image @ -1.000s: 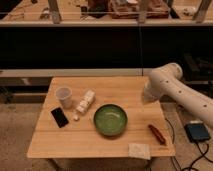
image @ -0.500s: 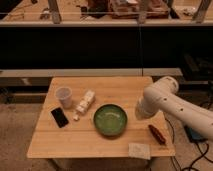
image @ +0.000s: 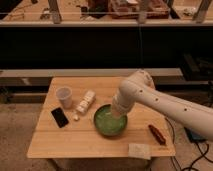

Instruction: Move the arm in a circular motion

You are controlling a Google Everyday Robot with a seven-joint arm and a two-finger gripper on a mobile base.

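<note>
The cream-white arm [image: 160, 102] reaches in from the right edge over the wooden table [image: 65, 145]. Its rounded joint [image: 137, 84] sits above the table's back right. From there a segment tapers down and left to the blunt tip, where the gripper [image: 117, 112] hangs over a green bowl [image: 107, 125]. The arm covers part of the bowl's far right edge.
On the table's left stand a translucent cup [image: 64, 96], a black phone [image: 60, 117] and a row of white packets [image: 86, 101]. A red object [image: 157, 134] and a pale cloth [image: 139, 149] lie at the front right. A dark shelf unit runs behind.
The arm has swung left, from beside the table's right edge to over the green bowl. The objects on the table have not moved.
</note>
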